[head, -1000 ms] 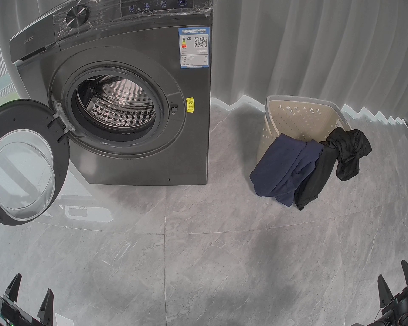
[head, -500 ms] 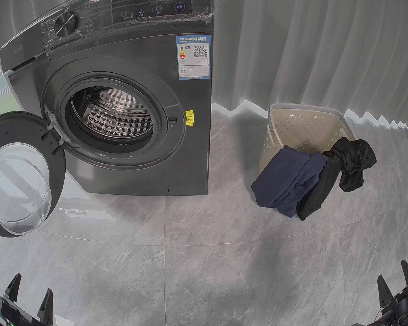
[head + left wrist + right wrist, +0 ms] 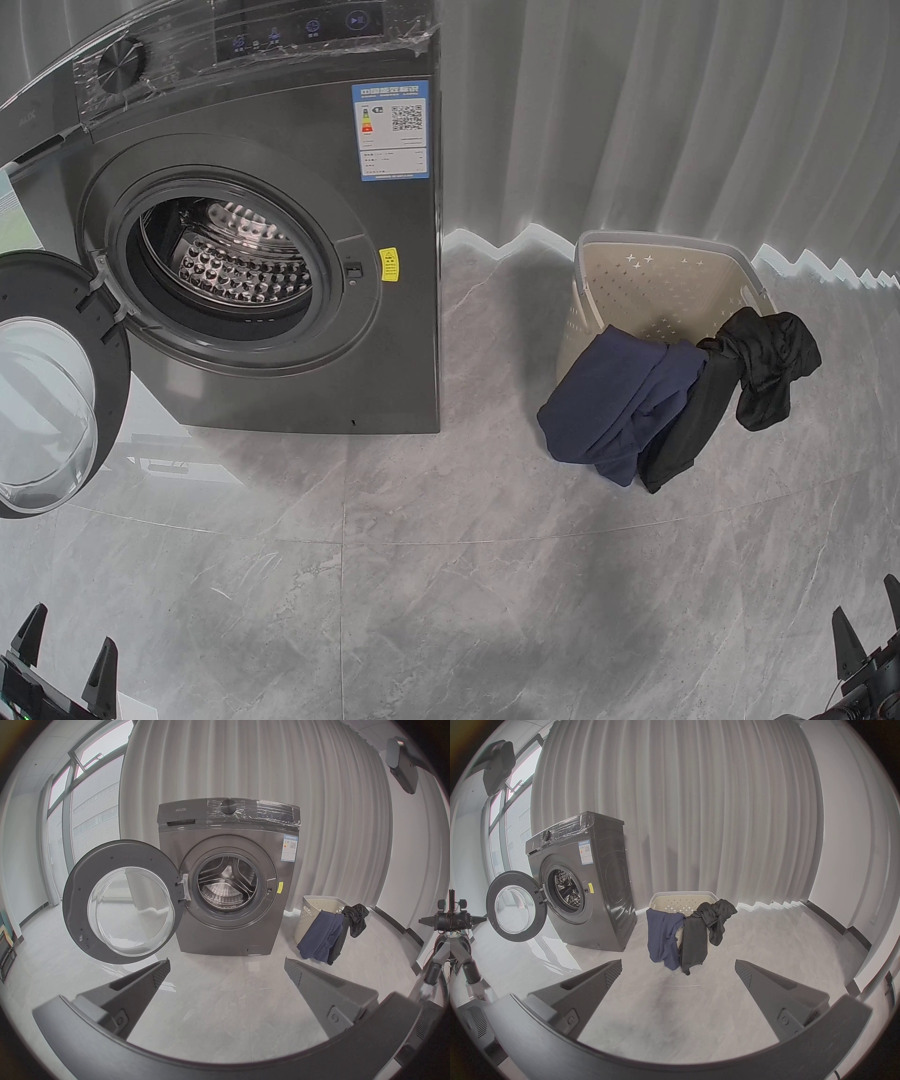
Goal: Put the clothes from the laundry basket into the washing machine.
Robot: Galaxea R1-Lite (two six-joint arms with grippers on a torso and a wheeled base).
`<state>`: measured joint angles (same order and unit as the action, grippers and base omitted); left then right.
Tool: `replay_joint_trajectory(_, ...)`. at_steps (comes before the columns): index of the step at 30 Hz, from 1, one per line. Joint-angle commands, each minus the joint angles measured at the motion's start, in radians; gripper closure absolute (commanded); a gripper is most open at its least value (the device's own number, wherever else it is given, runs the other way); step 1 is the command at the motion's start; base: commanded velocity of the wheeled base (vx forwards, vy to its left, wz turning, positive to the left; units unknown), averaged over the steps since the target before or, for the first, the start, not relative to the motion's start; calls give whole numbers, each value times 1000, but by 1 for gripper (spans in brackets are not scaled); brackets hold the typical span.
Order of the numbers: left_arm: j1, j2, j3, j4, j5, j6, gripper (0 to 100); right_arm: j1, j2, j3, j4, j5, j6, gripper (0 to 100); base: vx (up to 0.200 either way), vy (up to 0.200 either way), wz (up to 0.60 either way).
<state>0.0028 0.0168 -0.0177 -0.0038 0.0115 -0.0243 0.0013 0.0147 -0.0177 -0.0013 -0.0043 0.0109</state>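
Observation:
A grey front-loading washing machine stands on the left with its round door swung wide open and the steel drum bare inside. To its right a beige laundry basket holds a navy garment and a black garment, both draped over its front rim. My left gripper and right gripper hang low, far from the clothes, both open and holding nothing.
Grey curtains run along the back wall behind the machine and the basket. Grey tiled floor stretches wide between me and both. The open door sticks out to the left of the machine.
The whole head view has shifted, so the camera moved; the machine and basket sit lower and further left in the picture. Both grippers look the same.

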Motion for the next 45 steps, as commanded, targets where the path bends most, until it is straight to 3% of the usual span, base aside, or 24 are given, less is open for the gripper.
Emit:
replay_joint_trajectory(1,0,-11,18,-1,1,0,0,0,-15,18,0,0,0,0,0,-200,0)
replay_joint_trajectory(27,0,-11,18,-1,2,0,0,0,-15,18,0,0,0,0,46,-15,0)
replay_joint_trajectory(45,0,-11,18,-1,2,-2,0,0,-15,18,0,0,0,0,0,-200,0)
